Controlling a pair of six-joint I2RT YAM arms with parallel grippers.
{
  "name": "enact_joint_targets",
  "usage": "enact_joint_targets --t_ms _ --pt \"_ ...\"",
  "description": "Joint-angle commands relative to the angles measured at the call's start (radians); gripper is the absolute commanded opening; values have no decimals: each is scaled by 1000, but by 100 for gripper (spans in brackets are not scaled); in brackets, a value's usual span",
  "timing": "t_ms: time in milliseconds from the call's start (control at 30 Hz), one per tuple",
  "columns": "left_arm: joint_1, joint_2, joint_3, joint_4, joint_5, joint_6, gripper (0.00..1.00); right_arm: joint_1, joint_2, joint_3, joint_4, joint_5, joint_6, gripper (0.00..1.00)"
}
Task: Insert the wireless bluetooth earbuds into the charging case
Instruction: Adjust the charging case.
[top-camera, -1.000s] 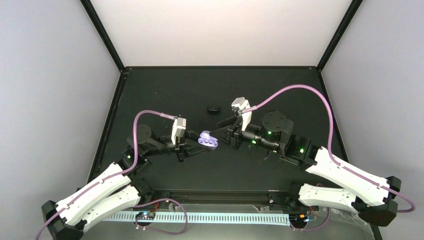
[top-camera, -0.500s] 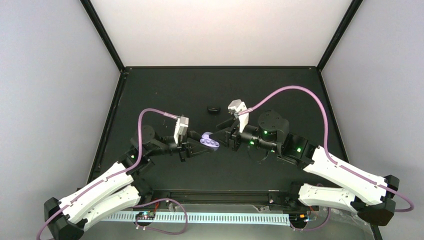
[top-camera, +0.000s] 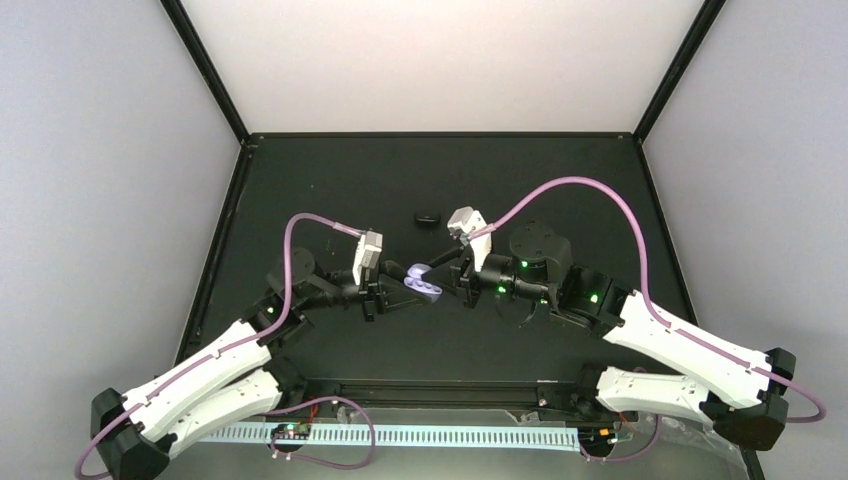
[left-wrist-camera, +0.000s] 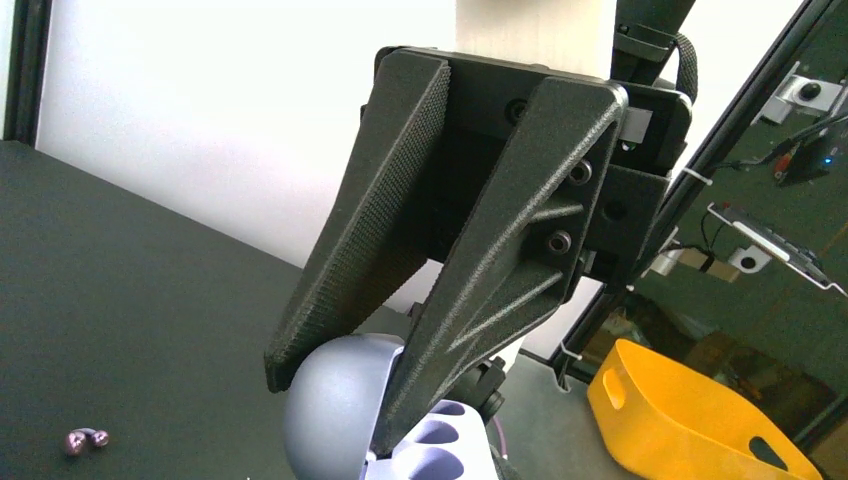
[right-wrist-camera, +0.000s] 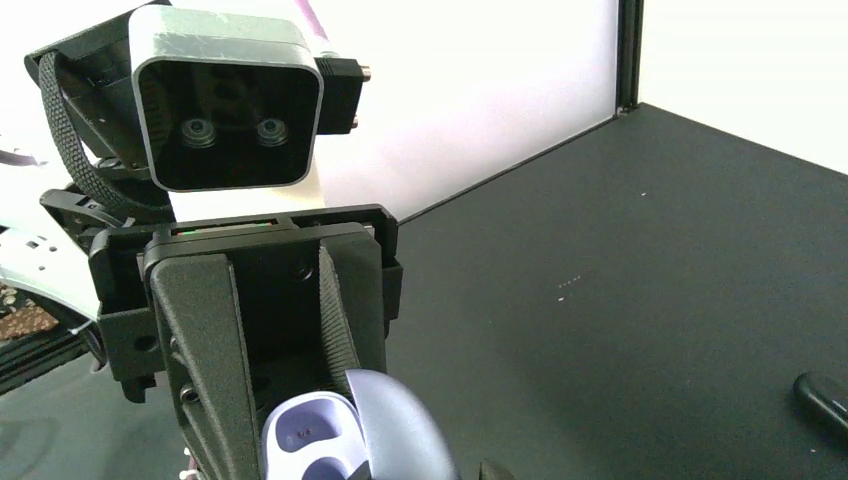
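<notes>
Matte black table (top-camera: 330, 180), white walls (top-camera: 440, 60). Left gripper (top-camera: 396, 286) clamps the open charging case (top-camera: 423, 288); right gripper (top-camera: 440, 270) fingers narrow around its lid, grip unclear.

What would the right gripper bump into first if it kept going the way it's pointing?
The charging case, held by the left gripper. The right gripper points straight at its open lid, fingers either side of it; whether they touch it yet is unclear.
</notes>
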Motion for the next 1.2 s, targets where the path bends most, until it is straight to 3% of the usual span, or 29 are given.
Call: enact_joint_targets --t_ms 0,200,500,800,1167 --pt "-6 12 32 76 22 -10 2 -10 1 -1 -41 -8 -41 22" --pt "-6 53 51 37 18 -17 12 -9 -8 0 -40 -11 -63 14" --pt "-6 71 51 33 10 -24 19 -8 -17 -1 -35 -15 -89 1" --pt "-7 106 55 20 -9 -52 46 -8 -22 13 -44 -4 -146 1" --pt "-7 108 54 4 14 -61 57 -7 -28 32 -90 28 -219 1"
